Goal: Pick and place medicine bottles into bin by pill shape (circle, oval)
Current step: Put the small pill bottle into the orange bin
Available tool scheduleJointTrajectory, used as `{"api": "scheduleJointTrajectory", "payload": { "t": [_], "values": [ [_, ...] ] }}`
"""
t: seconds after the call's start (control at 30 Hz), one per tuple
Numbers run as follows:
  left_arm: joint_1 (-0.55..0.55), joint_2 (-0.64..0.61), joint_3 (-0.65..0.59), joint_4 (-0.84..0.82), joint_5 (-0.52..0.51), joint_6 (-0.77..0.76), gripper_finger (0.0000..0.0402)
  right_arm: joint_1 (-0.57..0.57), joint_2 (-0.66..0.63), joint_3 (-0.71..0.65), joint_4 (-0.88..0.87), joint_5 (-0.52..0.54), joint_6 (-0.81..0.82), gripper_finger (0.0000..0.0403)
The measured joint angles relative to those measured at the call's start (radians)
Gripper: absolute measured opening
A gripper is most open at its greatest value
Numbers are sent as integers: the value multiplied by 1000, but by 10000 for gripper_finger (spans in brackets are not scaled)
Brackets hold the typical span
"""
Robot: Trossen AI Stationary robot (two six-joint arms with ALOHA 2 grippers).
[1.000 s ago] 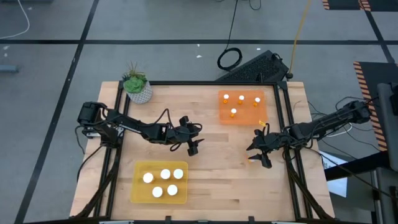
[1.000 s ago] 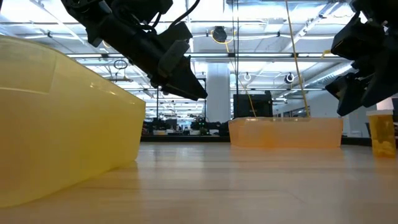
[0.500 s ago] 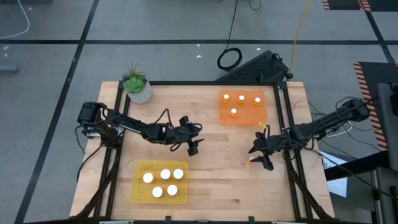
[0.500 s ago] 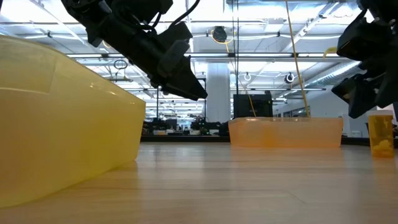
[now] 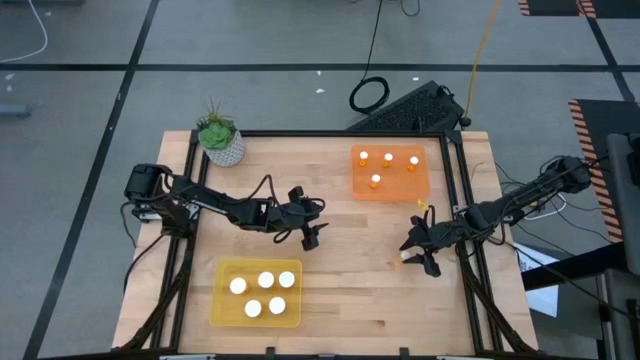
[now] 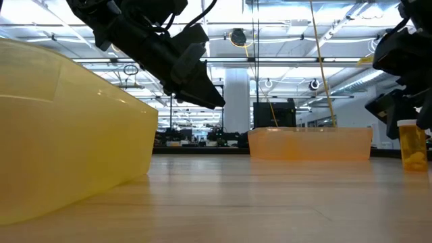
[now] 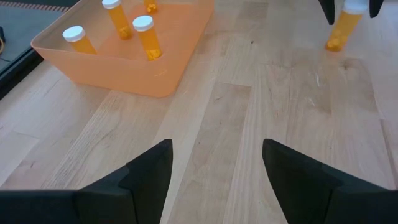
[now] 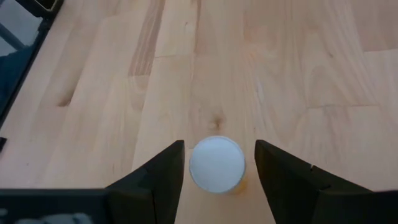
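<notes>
standing bottle [image 8: 216, 164] between right fingers [image 8: 159, 174]

In the low view the translucent yellow plastic tray [image 6: 67, 128] runs off the left edge, and the small orange translucent pill bottle with a white cap [image 6: 413, 144] at the right edge is partly covered by the right arm's dark two-finger gripper [image 6: 405, 101]. From overhead that bottle [image 5: 403, 258] is only a speck beneath the gripper [image 5: 420, 252], too small to read. The pills' shape inside any bottle cannot be told, and the left wrist view cuts off this bottle's cap [image 7: 354, 6] at the top edge.
</notes>
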Motion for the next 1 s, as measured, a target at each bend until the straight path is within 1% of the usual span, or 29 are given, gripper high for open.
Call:
{"api": "scheduleJointTrajectory", "payload": {
  "t": [0.13, 0.27, 0.33, 0.53, 0.67, 0.73, 0.87, 1.0],
  "values": [
    [0, 0, 0, 0, 0, 3, 250, 0, -1, -1, 27, 1, -6, 168],
    [0, 0, 0, 0, 0, 3, 250, 0, -2, -1, 19, -4, -6, 151],
    [0, 0, 0, 0, 0, 3, 250, -1, -2, -1, 17, -23, -6, 141],
    [0, 0, 0, 1, 0, 5, 250, -1, -8, -1, 16, -25, -4, 111],
    [0, 0, 0, 1, 0, 3, 250, -1, -15, -1, 21, -19, -5, 110],
    [0, 0, 0, 1, 0, 4, 250, -1, -22, -1, 25, 5, -9, 115],
    [0, 0, 0, 1, 0, 4, 250, -11, -42, 0, 36, 54, -49, 118],
    [0, 0, 0, 1, 0, 4, 250, -50, -58, 25, 40, 60, -107, 115]
  ]
}}
